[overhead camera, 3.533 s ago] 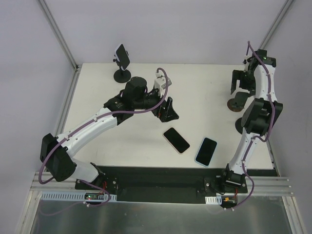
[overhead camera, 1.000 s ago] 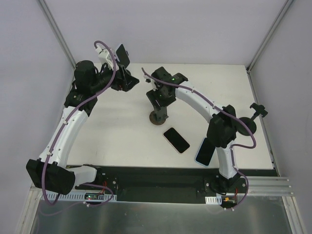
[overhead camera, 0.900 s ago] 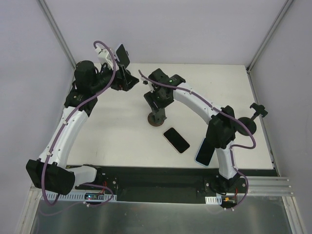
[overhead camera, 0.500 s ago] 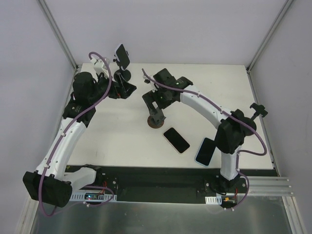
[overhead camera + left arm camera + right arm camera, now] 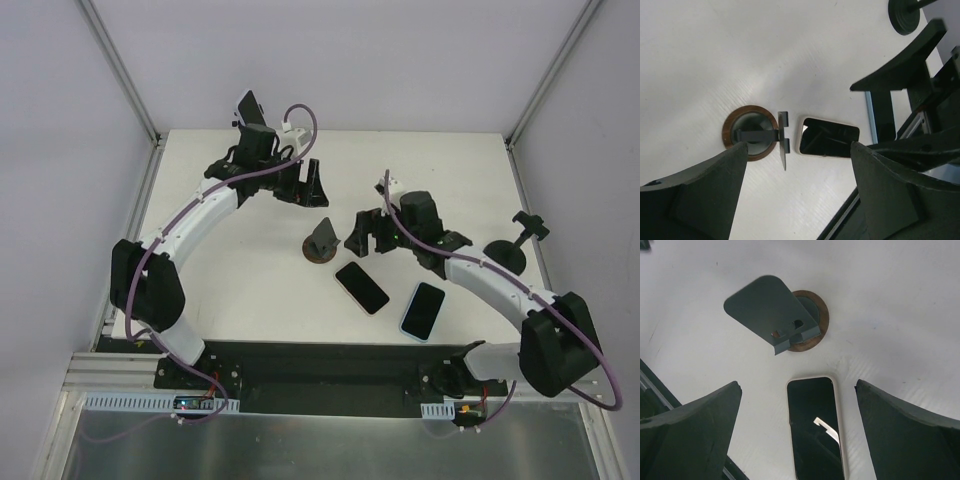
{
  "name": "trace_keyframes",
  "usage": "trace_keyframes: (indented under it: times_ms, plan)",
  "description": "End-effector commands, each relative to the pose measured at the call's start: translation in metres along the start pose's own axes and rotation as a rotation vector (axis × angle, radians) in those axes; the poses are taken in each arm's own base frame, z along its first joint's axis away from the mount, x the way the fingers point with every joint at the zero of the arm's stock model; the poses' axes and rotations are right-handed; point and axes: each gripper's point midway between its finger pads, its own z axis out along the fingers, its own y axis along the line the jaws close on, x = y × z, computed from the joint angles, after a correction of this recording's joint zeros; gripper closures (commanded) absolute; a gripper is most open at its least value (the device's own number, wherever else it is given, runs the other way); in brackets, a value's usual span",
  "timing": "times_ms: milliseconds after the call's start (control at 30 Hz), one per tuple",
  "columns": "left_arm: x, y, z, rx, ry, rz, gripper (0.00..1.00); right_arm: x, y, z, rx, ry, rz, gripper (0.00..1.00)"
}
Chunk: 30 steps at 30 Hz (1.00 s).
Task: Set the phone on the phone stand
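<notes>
The empty phone stand [image 5: 320, 243], a grey plate on a brown round base, stands mid-table; it also shows as the stand [image 5: 751, 132] and the stand [image 5: 774, 315]. A cream-cased phone [image 5: 361, 287] lies flat, screen up, just in front of it; it is also seen as the phone [image 5: 829, 137] and the phone [image 5: 815, 425]. My right gripper [image 5: 365, 232] hovers open and empty right of the stand, over the phone's end, as the right gripper [image 5: 799, 386] shows. My left gripper [image 5: 308, 185] hangs open and empty behind the stand, the left gripper [image 5: 799, 147] looking down on both.
A blue-cased phone [image 5: 423, 310] lies right of the cream one. A black stand [image 5: 512, 250] is at the right edge. At the back left another stand carries a dark phone [image 5: 248, 108], partly hidden by my left arm. The white table [image 5: 430, 170] ends at metal rails.
My right gripper has let go of the brown-based stand and drawn back to its right, opening wide. My left arm has swung from the back-left stand towards the table's middle.
</notes>
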Motion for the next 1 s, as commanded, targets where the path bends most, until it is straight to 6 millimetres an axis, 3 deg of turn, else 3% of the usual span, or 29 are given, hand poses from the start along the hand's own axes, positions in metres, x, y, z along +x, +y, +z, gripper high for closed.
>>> trace_keyframes:
  times_ms: [0,100,233,400,533,633,767,800,967]
  plan:
    - [-0.022,-0.002,-0.011,-0.027,-0.009,0.115,0.2,-0.024,0.019,0.013,-0.127,-0.204,0.03,0.0]
    - [-0.017,0.013,-0.01,-0.083,0.0,0.152,0.2,-0.016,0.009,0.011,-0.09,-0.227,0.008,0.0]
    - [-0.007,0.008,-0.01,-0.049,0.023,0.148,0.15,-0.012,-0.018,0.002,0.026,-0.27,0.036,0.0]
    - [0.001,0.008,-0.002,-0.041,0.046,0.134,0.13,-0.011,-0.022,0.0,0.028,-0.313,0.044,0.0]
    - [0.005,0.004,0.004,-0.038,0.06,0.148,0.23,-0.013,-0.024,-0.005,0.042,-0.331,0.034,0.0]
    - [0.008,0.001,0.01,-0.022,0.076,0.14,0.23,-0.016,-0.024,-0.011,0.045,-0.348,0.028,0.0]
    - [0.022,-0.008,0.02,0.003,0.118,0.148,0.22,-0.017,-0.027,-0.016,0.068,-0.36,0.015,0.0]
    - [0.029,-0.013,0.026,0.006,0.139,0.155,0.26,-0.018,-0.029,-0.017,0.075,-0.364,0.012,0.0]
    - [0.049,0.001,0.037,-0.11,0.203,0.174,0.34,-0.018,-0.029,-0.018,0.075,-0.367,0.013,0.01]
